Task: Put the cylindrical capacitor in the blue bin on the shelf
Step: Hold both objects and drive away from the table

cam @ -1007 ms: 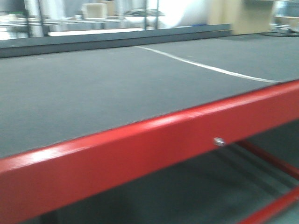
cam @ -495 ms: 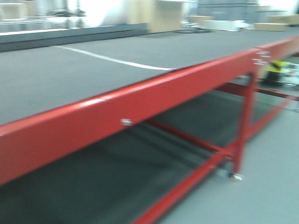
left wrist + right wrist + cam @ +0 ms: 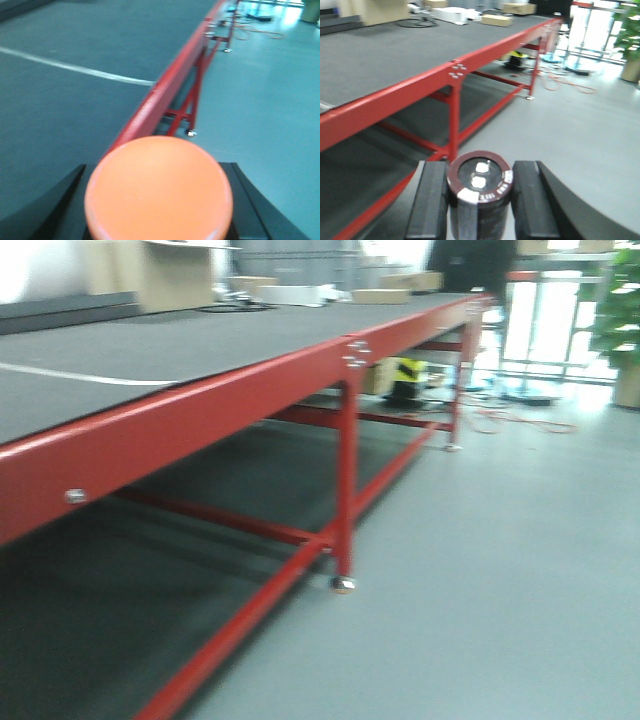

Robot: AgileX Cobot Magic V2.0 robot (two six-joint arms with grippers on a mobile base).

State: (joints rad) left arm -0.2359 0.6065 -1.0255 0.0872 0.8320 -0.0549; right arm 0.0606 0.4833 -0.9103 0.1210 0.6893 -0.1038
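The cylindrical capacitor (image 3: 480, 182) is a dark brown cylinder with two silver terminals on top. It stands upright between the two black fingers (image 3: 431, 200) of my right gripper (image 3: 479, 170), which is shut on it. My left gripper (image 3: 158, 192) holds a round orange disc (image 3: 159, 175) whose face covers the gap between its black fingers (image 3: 60, 200). Neither gripper shows in the front view. The blue bin and the shelf are out of view.
A long red-framed table (image 3: 200, 410) with a dark grey top runs along the left, its leg (image 3: 346, 480) standing on grey floor. Boxes (image 3: 300, 295) sit at its far end. Orange cables (image 3: 510, 420) and a potted plant (image 3: 620, 320) lie to the far right.
The front view has swung to the right along the red table. The table's leg, the open floor and the far end of the room have come into sight.
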